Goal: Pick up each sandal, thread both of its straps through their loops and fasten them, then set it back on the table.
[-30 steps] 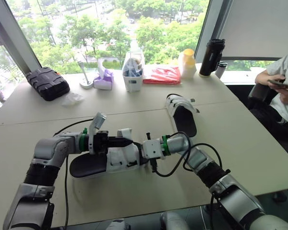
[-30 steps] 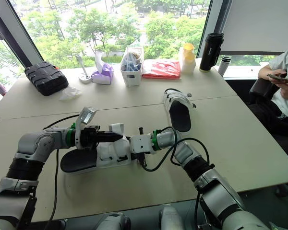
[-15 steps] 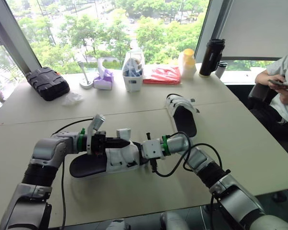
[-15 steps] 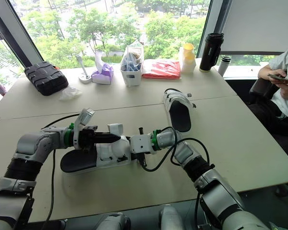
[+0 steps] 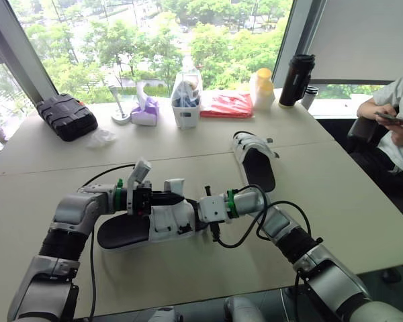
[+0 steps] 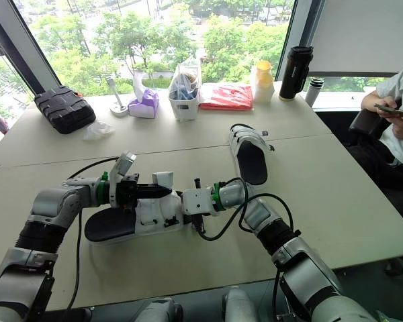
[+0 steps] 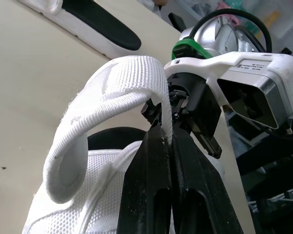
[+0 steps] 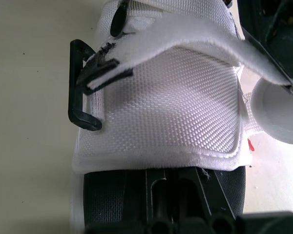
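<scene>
Near the front of the counter [image 5: 188,272], one sandal [image 5: 124,231] lies flat between my two arms. My left claw [image 5: 169,199] is pinched tight on the white strap [image 7: 122,80], so the strap stands up in a bend over the sandal's white top. A moment ago this claw was a bit farther back. Now it has slid a little toward my right claw [image 5: 203,208], and the strap has come with it. The sandal itself has stayed put. My right claw rests against the sandal's side (it is closed). The black loop [image 8: 80,105] hangs at the sandal's edge, and I see a strap through it. So I think this small move pulls the threaded strap, and this sandal is not done yet. The other sandal [image 5: 255,161] lies farther back on the counter.
</scene>
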`<action>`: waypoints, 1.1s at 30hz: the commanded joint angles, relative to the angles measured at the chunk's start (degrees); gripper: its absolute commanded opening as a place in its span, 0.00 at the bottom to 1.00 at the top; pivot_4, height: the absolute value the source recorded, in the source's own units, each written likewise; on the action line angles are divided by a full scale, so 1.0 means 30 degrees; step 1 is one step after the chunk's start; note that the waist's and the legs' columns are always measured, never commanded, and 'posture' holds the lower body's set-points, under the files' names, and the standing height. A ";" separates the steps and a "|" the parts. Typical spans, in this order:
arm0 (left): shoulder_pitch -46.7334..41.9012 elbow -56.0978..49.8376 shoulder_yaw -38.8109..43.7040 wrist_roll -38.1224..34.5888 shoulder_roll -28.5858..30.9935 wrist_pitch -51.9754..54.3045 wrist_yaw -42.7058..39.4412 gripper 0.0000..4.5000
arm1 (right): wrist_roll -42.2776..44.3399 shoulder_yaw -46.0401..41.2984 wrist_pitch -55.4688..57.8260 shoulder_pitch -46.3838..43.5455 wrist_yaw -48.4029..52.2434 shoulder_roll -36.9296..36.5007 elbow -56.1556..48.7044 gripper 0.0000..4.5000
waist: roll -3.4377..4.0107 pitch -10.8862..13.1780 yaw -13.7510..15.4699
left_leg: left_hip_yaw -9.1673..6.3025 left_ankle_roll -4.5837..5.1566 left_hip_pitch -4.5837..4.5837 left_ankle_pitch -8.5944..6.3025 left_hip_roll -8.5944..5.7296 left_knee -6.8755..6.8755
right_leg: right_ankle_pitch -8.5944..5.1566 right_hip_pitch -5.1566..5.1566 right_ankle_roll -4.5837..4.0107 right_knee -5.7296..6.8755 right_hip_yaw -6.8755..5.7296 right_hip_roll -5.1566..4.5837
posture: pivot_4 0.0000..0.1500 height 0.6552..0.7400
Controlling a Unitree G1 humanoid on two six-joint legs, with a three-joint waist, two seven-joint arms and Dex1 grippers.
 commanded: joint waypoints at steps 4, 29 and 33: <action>-0.0179 -0.0998 0.0261 -0.0304 -0.0045 0.0049 0.0174 0.02 | -0.1214 0.1057 0.0825 0.0842 0.0398 -0.0215 0.0870 0.00 | 0.0000 0.0000 0.0003 | 0.0001 0.0000 -0.0001 0.0000 0.0000 0.0001 | 0.0002 0.0000 -0.0003 0.0000 0.0001 0.0000 | 1.00 1.00; 0.0771 -0.2849 0.0971 -0.2549 0.0312 0.3296 0.0335 0.76 | -0.1250 0.1056 0.0793 0.0780 0.0321 -0.0178 0.0991 0.00 | 0.0001 0.0000 -0.0022 | 0.0002 0.0000 0.0001 0.0000 0.0000 0.0001 | 0.0002 0.0000 -0.0002 0.0003 0.0001 0.0000 | 1.00 1.00; 0.1114 -0.3384 0.0837 -0.2715 0.0502 0.3610 0.0325 0.76 | -0.1247 0.1061 0.0794 0.0780 0.0334 -0.0181 0.0990 0.00 | -0.0001 0.0000 0.0000 | -0.0001 0.0000 -0.0001 0.0000 0.0000 0.0006 | 0.0002 -0.0001 -0.0003 0.0005 0.0001 0.0000 | 1.00 1.00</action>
